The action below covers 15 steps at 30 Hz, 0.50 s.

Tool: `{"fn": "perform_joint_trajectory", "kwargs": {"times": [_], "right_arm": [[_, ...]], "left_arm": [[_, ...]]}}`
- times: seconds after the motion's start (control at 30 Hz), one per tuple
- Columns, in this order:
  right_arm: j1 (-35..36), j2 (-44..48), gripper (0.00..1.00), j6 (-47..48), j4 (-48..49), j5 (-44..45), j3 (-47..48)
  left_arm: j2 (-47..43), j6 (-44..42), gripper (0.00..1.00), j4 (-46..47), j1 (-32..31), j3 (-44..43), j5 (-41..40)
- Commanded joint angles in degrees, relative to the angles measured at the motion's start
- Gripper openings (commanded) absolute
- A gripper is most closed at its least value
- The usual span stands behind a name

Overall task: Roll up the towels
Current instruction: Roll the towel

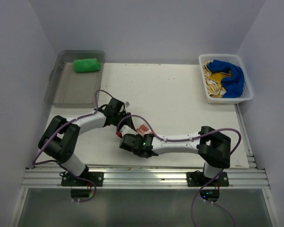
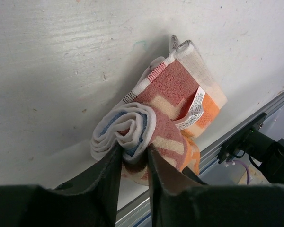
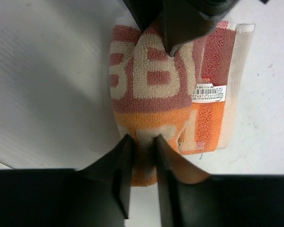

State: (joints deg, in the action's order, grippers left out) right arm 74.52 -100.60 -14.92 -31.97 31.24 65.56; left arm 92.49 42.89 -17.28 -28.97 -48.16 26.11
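The orange-and-white towel [image 2: 175,94] lies partly rolled on the white table near the front edge, its label showing. My left gripper [image 2: 135,153] is shut on the coiled white-and-blue end of the roll. From the opposite side my right gripper [image 3: 141,146] is shut on the orange end of the same towel [image 3: 151,80]. From above, both grippers meet over the towel [image 1: 142,129], left gripper [image 1: 124,124] and right gripper [image 1: 128,139]. A rolled green towel [image 1: 87,65] lies in the clear bin [image 1: 61,92]. The blue towel [image 1: 232,78] and yellow-tan towel [image 1: 213,85] are heaped in the white basket [image 1: 206,94].
The aluminium rail [image 2: 236,137] of the table's front edge runs just beside the towel. The clear bin stands at the back left and the white basket at the back right. Purple cables loop over both arms.
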Motion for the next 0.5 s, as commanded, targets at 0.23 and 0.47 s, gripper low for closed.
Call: {"fn": "perform_joint_trajectory", "kwargs": {"times": [0.23, 0.47], "right_arm": [[-6.3, 5.8, 0.0, 0.0, 6.1, -9.2, -5.1], [-14.7, 11.8, 0.0, -2.0, 11.3, -29.8, -8.9]], "left_arm": [[-4.9, -3.5, 0.69, -7.8, 0.1, -4.7, -3.7], [-10.7, -5.3, 0.72, -12.3, 4.3, -7.1, -4.4]]}}
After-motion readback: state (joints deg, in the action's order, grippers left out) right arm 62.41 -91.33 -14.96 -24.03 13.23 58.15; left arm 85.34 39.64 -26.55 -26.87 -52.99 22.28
